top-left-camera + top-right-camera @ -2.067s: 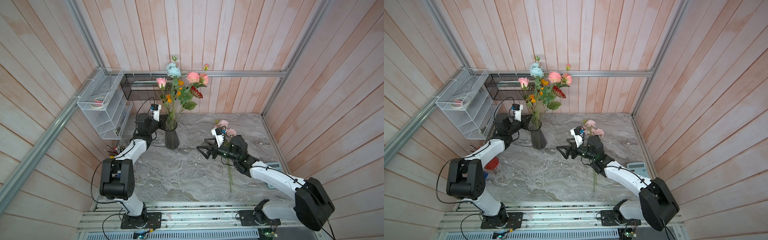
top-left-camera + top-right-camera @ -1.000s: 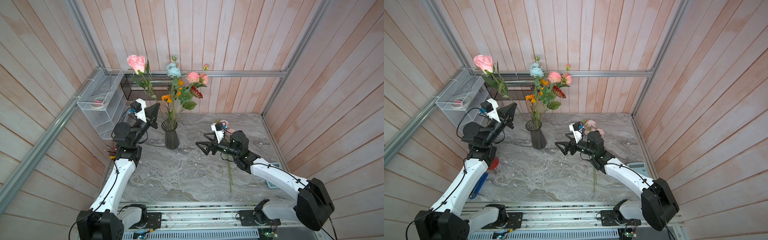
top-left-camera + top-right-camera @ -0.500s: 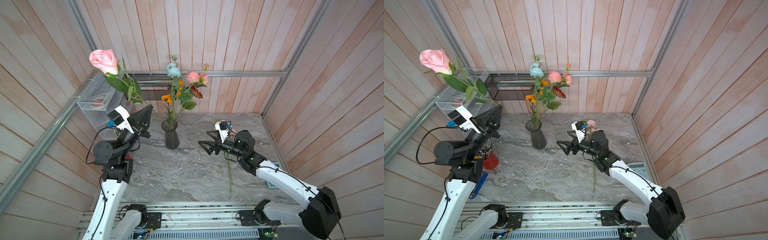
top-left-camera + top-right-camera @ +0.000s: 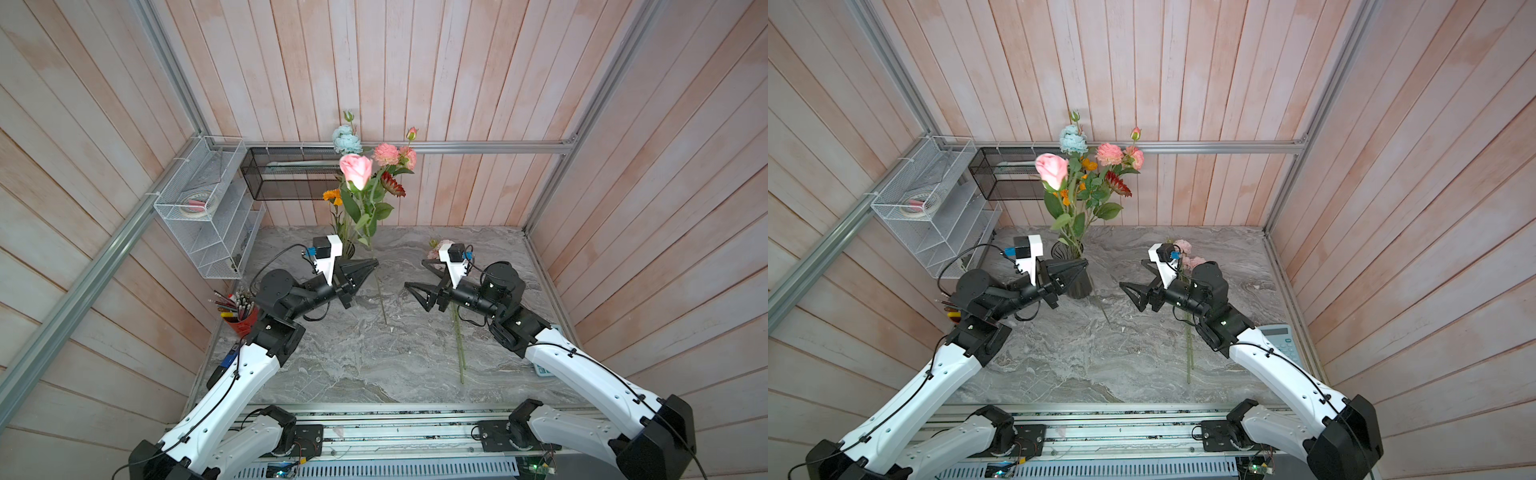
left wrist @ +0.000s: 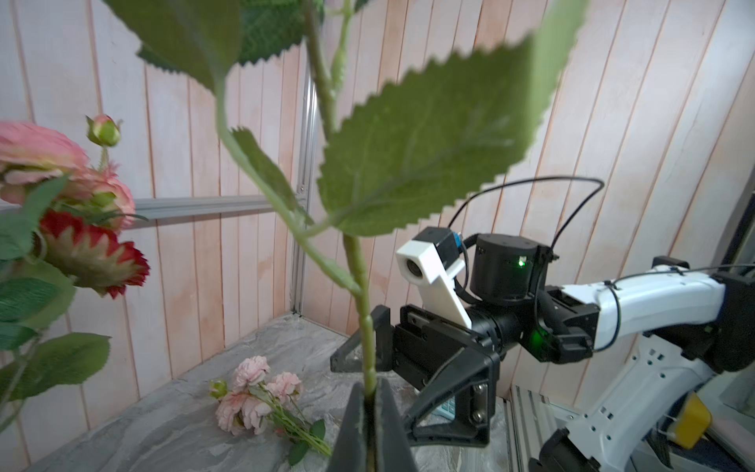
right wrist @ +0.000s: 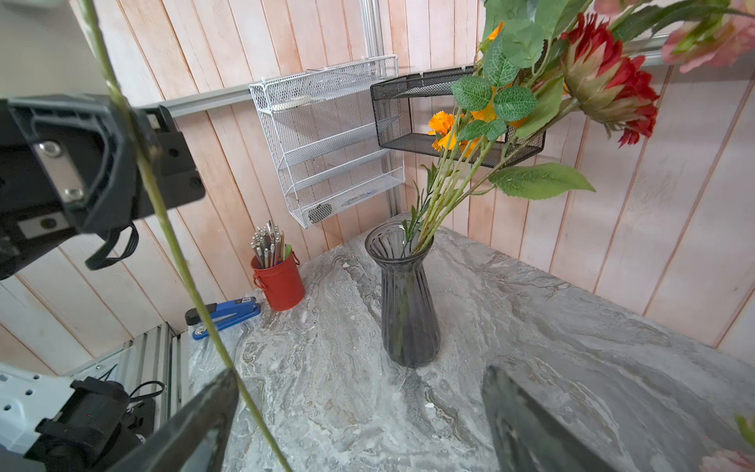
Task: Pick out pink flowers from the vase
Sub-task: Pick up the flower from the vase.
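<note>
The left gripper (image 4: 374, 262) was clamped tight on the green stalk of a pink rose (image 4: 356, 170), holding it upright above the marble table (image 4: 353, 357); the left wrist view showed the two fingertips (image 5: 355, 404) pinched together with the stalk between them; the bloom stood high over the claw, and the lower end of the stalk hung free below it, outside the vase (image 6: 408, 302); the right gripper (image 4: 414, 273) faced the left one with its jaws spread wide and nothing between them; in both top views a gap showed between it and the hanging stalk

The vase stood on the table near the back wall, partly hidden behind the left wrist in both top views; it held two pink blooms (image 4: 386, 153), a light blue bloom (image 4: 347, 139), orange flowers (image 4: 332, 195) and a dark red flower (image 4: 392, 189); a bunch of pink stems (image 5: 253, 396) lay flat on the table beneath the right arm, heads toward the back wall, stalks toward the front edge, well apart from the vase; a red pencil cup (image 6: 282, 286) stood at the table's left edge with a blue stapler (image 6: 224, 314) just beside it
</note>
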